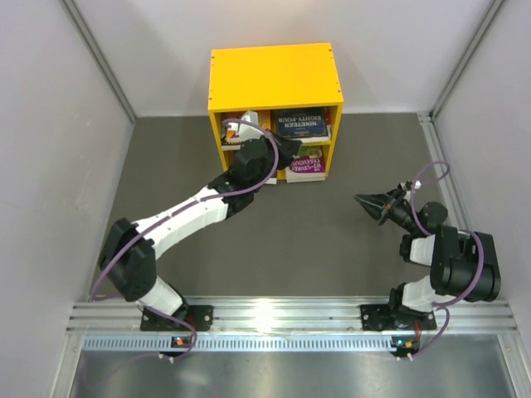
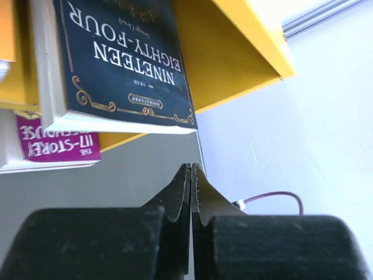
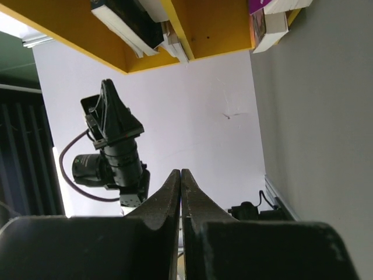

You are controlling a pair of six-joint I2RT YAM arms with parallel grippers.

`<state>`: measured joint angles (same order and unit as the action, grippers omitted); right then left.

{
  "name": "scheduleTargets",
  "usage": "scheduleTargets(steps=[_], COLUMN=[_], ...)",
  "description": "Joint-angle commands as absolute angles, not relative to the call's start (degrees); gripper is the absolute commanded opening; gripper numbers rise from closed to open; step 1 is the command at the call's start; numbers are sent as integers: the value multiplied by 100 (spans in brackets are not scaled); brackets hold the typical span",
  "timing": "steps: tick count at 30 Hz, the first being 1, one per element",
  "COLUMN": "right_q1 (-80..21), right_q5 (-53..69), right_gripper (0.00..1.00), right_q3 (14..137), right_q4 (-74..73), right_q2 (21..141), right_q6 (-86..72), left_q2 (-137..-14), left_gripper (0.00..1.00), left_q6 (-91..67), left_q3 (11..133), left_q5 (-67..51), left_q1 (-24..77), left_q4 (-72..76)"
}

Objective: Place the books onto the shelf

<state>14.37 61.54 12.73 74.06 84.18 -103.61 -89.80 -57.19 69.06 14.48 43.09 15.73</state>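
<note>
From above, you see the shelf (image 1: 274, 75) at the far end of the bench (image 1: 332, 240). Every book you can see sits inside the shelf, and none shows out on the bench. The dark blue book (image 1: 300, 123) is in the shelf's top right box. Its cover faces up and its title runs side to side. The purple book (image 1: 307, 163) is in the box under it. More books (image 1: 245, 124) are in the top left box. Your left claw (image 1: 292, 154) is right at the shelf's front, so your left arm is much nearer. Your right claw (image 1: 362, 200) is well away from the shelf, off to its right.

In the left wrist view, the left claw (image 2: 191, 175) is pinched shut and holds nothing. The dark blue book (image 2: 122, 64) is just above it and a bit to the left. You can read "NINETEEN EIGHTY-FOUR" upside down. The purple book (image 2: 55, 140) says "117-STOREY".

In the right wrist view, the right claw (image 3: 180, 178) is shut and empty too. The shelf (image 3: 215, 29) is at the top of the view, and a black camera (image 3: 113, 151) stands to one side.

I think the job is almost done. Pull your left arm straight back from the shelf.
</note>
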Motion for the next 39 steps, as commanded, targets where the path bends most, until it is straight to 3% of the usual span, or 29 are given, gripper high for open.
scheduleTargets(steps=[1,10,19,28,39], right_q1=[1380,-315,-1449,-1617,-1494], right_q5=[5977,4835,4070,3683,3235], right_gripper=[0,0,0,0,0], right_q3=[1274,2618,4453,5422,6213], right_q4=[8860,7007,7224,7882,8648], right_q2=[8051,7787,9691,10985,11803], right_q6=[-10151,-9151,-9290,-9711,-10511], left_q2=[-8474,-6551,-4343,-3314,-3094], left_gripper=[0,0,0,0,0], left_q6=[-5371,-5089,-4966,-5001,-5150], left_q3=[6541,5142,4509,4351,4114], left_q5=[1793,2153,2724,2935,2883], left_q1=[4333,4324,4333,4324,4324], left_q4=[1011,328,-1220,-2373,-2760])
